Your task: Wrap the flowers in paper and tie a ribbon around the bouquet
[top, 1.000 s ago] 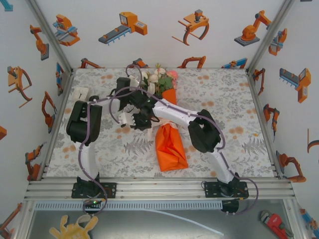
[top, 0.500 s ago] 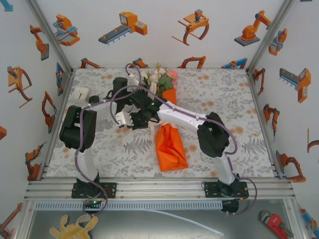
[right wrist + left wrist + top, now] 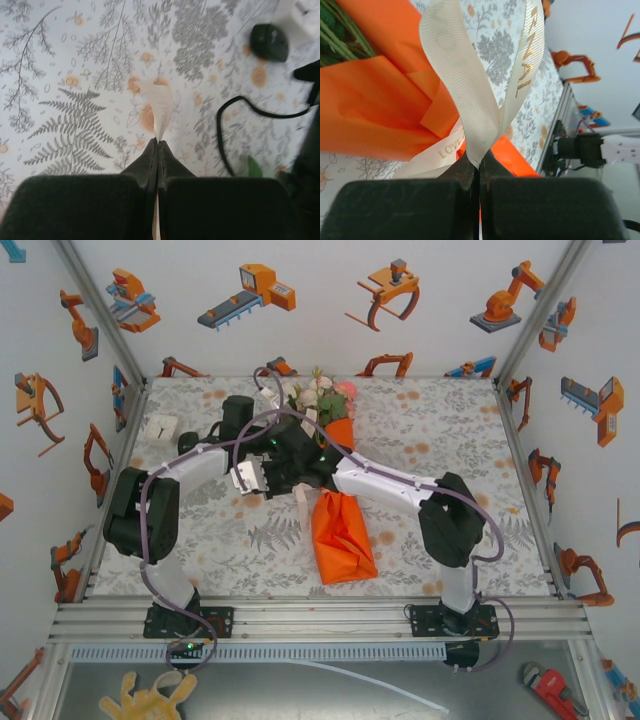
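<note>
Left gripper (image 3: pixel 479 167) and right gripper (image 3: pixel 158 145) each pinch ribbon (image 3: pixel 470 100) just left of the bouquet (image 3: pixel 340 532), which lies near-to-far.

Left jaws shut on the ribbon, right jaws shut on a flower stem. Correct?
No. The right jaws are shut on the ribbon too, not a stem: the right wrist view shows a cream tail pinched between them above the tablecloth. The rest stands: the left jaws are shut on the ribbon.
</note>
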Motion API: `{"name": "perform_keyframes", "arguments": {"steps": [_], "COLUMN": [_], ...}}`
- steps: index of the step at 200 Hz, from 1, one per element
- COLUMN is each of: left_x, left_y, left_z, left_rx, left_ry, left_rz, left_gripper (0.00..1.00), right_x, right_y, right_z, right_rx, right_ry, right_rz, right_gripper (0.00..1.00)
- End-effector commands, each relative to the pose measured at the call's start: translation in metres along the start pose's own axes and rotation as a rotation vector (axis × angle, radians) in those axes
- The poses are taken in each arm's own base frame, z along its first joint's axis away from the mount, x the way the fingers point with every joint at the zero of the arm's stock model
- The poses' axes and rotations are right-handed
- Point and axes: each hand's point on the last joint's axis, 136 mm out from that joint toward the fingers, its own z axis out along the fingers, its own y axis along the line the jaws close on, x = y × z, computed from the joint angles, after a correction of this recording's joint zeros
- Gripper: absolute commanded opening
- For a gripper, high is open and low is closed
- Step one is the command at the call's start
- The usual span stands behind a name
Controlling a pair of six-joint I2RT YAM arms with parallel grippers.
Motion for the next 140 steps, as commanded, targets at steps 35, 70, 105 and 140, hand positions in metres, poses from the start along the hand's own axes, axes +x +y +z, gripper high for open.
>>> {"name": "perform_keyframes", "arguments": {"steps": [35, 70, 105, 140], "left_x": [0.023, 0.017, 0.009, 0.016], "left_y": [-0.005, -0.007, -0.012, -0.005], "left_z": [-0.005, -0.011, -0.012, -0.009], "left_rx": [-0.051, -0.055, -0.042, -0.050], "left_ry": [0.038, 0.014, -0.016, 0.006], "left_rz": [0.067, 0.080, 0.095, 0.077], "left_gripper": [0.00, 0.00, 0.00, 0.00], "right_x": [-0.047, -0.040, -0.005, 0.036], "right_y": [-0.015, 0.009, 0.022, 0.010], "right_z": [-0.050, -0.074, -0.090, -0.120], "right_rx": [0.145, 0.213, 0.355, 0.550], "right_ry": [-0.138, -0.165, -0.138, -0.101], "right_rz": [-0.035, 0.077, 0.305, 0.619], "right_gripper": [0.00, 0.00, 0.00, 0.00]}}
